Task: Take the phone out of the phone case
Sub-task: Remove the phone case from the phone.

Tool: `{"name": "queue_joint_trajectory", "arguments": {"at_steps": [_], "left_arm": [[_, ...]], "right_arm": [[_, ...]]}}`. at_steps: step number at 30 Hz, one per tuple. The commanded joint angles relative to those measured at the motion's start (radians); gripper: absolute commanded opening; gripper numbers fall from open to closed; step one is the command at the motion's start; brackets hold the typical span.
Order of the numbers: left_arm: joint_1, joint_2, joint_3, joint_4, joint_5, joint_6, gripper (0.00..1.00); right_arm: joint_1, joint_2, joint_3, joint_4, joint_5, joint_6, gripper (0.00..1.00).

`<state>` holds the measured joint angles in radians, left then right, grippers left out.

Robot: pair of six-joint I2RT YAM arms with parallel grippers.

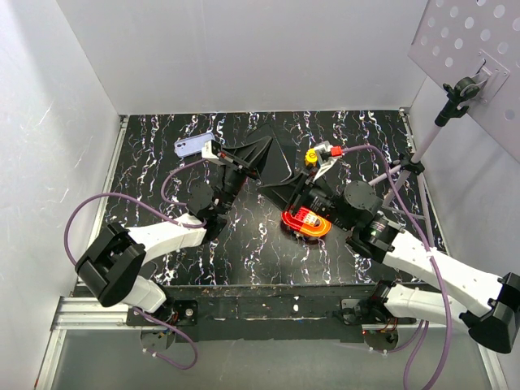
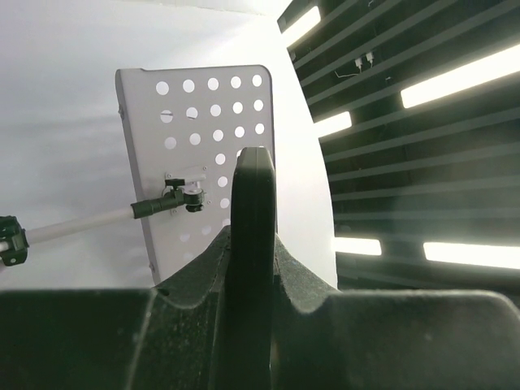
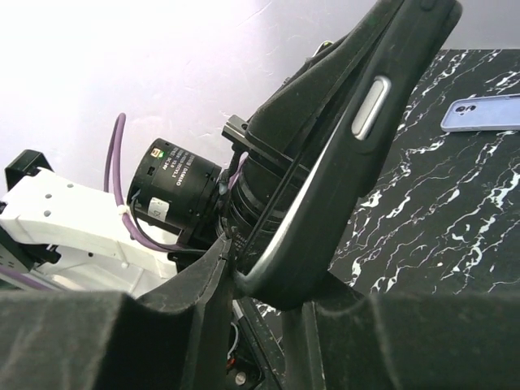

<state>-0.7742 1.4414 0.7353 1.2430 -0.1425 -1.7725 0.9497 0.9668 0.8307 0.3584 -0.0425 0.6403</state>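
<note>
A black phone in its black case (image 1: 272, 165) is held in the air over the middle of the table, between both grippers. My left gripper (image 1: 244, 162) is shut on its left end; in the left wrist view the phone stands edge-on (image 2: 252, 187) between the closed jaws of that gripper (image 2: 250, 272). My right gripper (image 1: 297, 192) is shut on the lower right corner. In the right wrist view the case (image 3: 357, 130) shows a silver side button, and that gripper (image 3: 272, 276) clamps its rounded corner. I cannot tell whether the phone has come loose from the case.
A lavender phone-shaped item (image 1: 193, 145) lies flat at the back left of the marbled table (image 1: 244, 252), also in the right wrist view (image 3: 483, 112). An orange-red object (image 1: 306, 223) lies under the right arm. A perforated grey panel on a stand (image 1: 467, 49) is at the back right.
</note>
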Motion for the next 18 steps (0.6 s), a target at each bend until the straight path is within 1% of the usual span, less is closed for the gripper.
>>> {"name": "queue_joint_trajectory", "arguments": {"at_steps": [1,2,5,6,8,10,12,15,18], "left_arm": [[-0.008,-0.035,0.056,0.116,-0.017,-0.013,0.00],[-0.008,-0.038,0.059,0.093,-0.011,-0.025,0.00],[-0.008,-0.067,0.065,0.014,0.032,-0.077,0.00],[-0.010,-0.082,0.070,-0.032,0.056,-0.105,0.00],[-0.008,-0.111,0.075,-0.102,0.122,-0.149,0.00],[-0.008,-0.139,0.090,-0.169,0.225,-0.171,0.00],[-0.008,-0.151,0.096,-0.189,0.300,-0.180,0.00],[-0.008,-0.150,0.088,-0.085,0.354,-0.168,0.00],[-0.008,-0.150,0.073,0.027,0.373,-0.174,0.00]], "right_arm": [[0.034,0.023,0.053,0.007,0.087,-0.076,0.29],[0.041,0.026,0.056,-0.004,0.101,-0.099,0.24],[0.063,0.033,0.065,-0.058,0.150,-0.189,0.04],[0.069,0.036,0.071,-0.088,0.170,-0.235,0.01],[0.070,0.038,0.077,-0.145,0.196,-0.339,0.01],[0.070,0.033,0.064,-0.176,0.233,-0.482,0.01],[0.070,0.030,0.050,-0.203,0.254,-0.582,0.01],[0.054,0.023,0.045,-0.237,0.245,-0.666,0.01],[0.020,0.009,0.028,-0.237,0.205,-0.679,0.01]]}}
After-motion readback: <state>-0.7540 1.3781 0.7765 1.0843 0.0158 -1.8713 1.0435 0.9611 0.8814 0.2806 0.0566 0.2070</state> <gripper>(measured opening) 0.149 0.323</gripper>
